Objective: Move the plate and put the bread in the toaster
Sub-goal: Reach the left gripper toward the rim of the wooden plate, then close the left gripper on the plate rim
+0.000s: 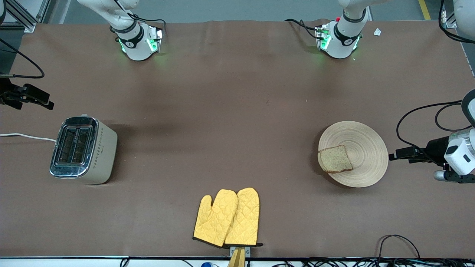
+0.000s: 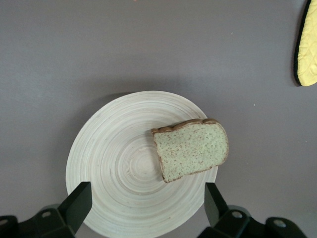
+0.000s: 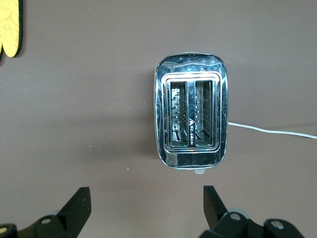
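Two arms, both up off the table (image 1: 230, 122), and nothing is held. That table is one broad sheet of brown covering, matte, faintly creased near the robots' bases, with a thin strip of grey floor showing past its edge by those bases and a tangle of black cables along the edge nearest the front camera.

Toward the left arm's end sits the plate (image 1: 358, 148), pale wood with ring grooves, flat on the brown surface. On it lies the bread (image 1: 334, 159), a brown slice resting on the part of the plate nearer the toaster, one corner reaching out to the rim. The left gripper (image 2: 146, 203) hangs over the plate, jaws spread wide, the plate's rim showing between the two black fingers (image 2: 79, 201) in the left wrist view, nothing pinched.

Over at the right arm's end stands the toaster (image 1: 84, 149), cream sides, shiny chrome top, both slots open to the ceiling, its white cord (image 1: 26, 136) trailing off the table's edge. The right gripper (image 3: 146, 203) hovers above the bare table just beside the toaster, jaws likewise spread apart and holding nothing.

Between the two, close to the front camera's edge, lies a pair of yellow quilted oven mitts (image 1: 227, 218), overlapping each other, well apart from both plate and toaster.
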Tool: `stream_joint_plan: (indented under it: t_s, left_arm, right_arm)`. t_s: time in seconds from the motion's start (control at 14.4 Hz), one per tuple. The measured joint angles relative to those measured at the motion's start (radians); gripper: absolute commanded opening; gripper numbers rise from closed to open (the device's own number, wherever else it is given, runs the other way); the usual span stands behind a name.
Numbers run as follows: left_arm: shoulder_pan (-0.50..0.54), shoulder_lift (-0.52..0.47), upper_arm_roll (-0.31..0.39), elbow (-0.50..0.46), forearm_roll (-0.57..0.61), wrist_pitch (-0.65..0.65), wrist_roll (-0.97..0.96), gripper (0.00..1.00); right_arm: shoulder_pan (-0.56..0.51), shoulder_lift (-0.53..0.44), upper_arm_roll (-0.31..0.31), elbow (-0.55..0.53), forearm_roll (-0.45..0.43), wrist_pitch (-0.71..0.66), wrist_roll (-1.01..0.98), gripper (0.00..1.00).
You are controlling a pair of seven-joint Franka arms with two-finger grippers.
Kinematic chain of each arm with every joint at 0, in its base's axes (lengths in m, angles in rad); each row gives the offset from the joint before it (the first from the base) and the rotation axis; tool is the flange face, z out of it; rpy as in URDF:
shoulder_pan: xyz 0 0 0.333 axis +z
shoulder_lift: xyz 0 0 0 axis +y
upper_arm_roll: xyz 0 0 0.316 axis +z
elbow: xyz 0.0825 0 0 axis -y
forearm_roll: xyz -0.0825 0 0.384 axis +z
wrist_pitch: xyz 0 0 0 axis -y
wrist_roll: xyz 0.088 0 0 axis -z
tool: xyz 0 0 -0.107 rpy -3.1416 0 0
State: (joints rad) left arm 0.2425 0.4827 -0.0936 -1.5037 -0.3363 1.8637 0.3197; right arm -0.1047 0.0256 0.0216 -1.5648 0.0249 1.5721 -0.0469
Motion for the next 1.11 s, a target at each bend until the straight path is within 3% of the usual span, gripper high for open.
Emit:
stream_joint_plan:
  t_s: [0.28,0.69,1.11]
  left_arm:
    - [0.056,0.068,0.0,0.0,-0.051,0.004,0.067,1.0]
    - [0.183,0.21,0.0,-0.001,-0.201,0.007,0.37,0.97]
    - [0.226,0.298,-0.005,0.023,-0.257,0.014,0.465,0.83]
  right_arm:
    - [0.0,0.0,0.001,0.0,0.0,0.0,0.0,1.0]
    - [0.001,0.0,0.001,0.0,0.0,-0.001,0.0,1.0]
    - [0.001,0.0,0.002,0.0,0.0,-0.001,0.0,1.0]
